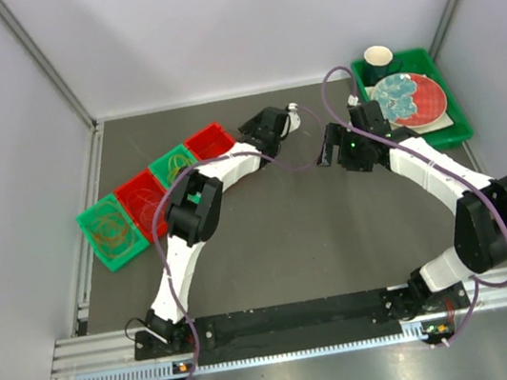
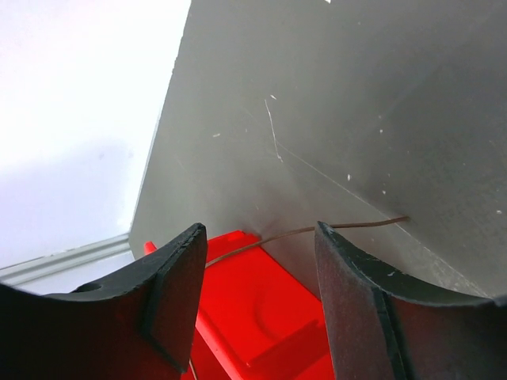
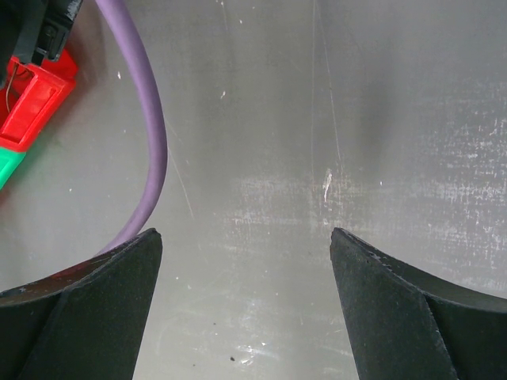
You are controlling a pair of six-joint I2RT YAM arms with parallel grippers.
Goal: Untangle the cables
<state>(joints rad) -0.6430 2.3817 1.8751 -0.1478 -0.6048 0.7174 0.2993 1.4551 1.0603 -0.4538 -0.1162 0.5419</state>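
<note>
Left pincer hangs released, jaws apart, gripping nothing. Dark brown cable lies just beyond its fingertips, long axis running finger to finger, trailing from red tray onto desk. Right pincer, likewise released, sits well apart; left arm is nearer.

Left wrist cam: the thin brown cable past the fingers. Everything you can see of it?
The cable is a thin brown cord. It runs in a shallow curve from over the red tray's edge onto the grey table, where its free end lies flat. It crosses the open left gripper's gap just past its tips, unclamped. Its other end is hidden.
</note>
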